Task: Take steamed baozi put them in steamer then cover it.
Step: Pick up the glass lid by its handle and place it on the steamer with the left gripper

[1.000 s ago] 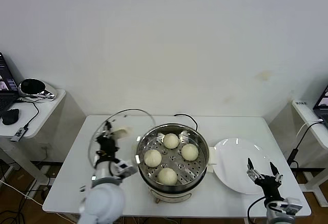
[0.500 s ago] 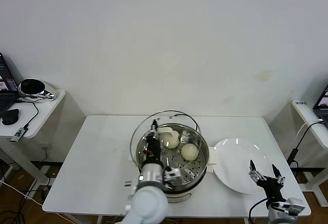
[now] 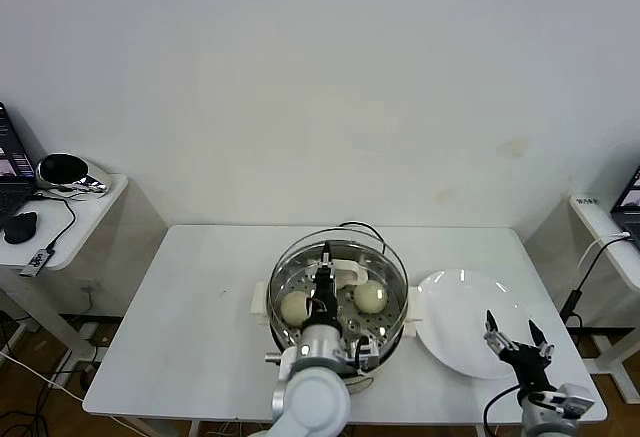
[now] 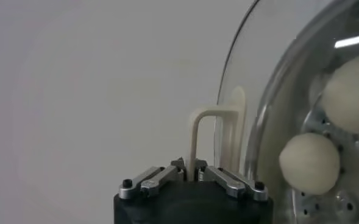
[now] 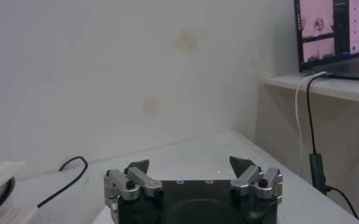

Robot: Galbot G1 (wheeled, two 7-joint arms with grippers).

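Note:
The steamer [image 3: 385, 309] stands in the middle of the white table, with cream-white baozi [image 3: 370, 296] on its perforated tray. My left gripper [image 3: 325, 269] is shut on the cream handle [image 4: 205, 131] of the clear glass cover [image 3: 340, 240] and holds it over the pot, about centred on it. Through the glass two baozi [image 4: 309, 163] show in the left wrist view. Two baozi show plainly in the head view; the others are hidden behind the arm. My right gripper [image 3: 511, 333] is open and empty at the table's front right, beside the white plate.
A flat white plate [image 3: 468, 335] lies right of the steamer. The black cord [image 3: 355, 225] runs behind the pot. Side tables with a headset [image 3: 62, 170] on the left and cables on the right flank the table.
My left gripper has carried the cover from the left side of the table rightward to over the steamer. The right arm has hardly moved.

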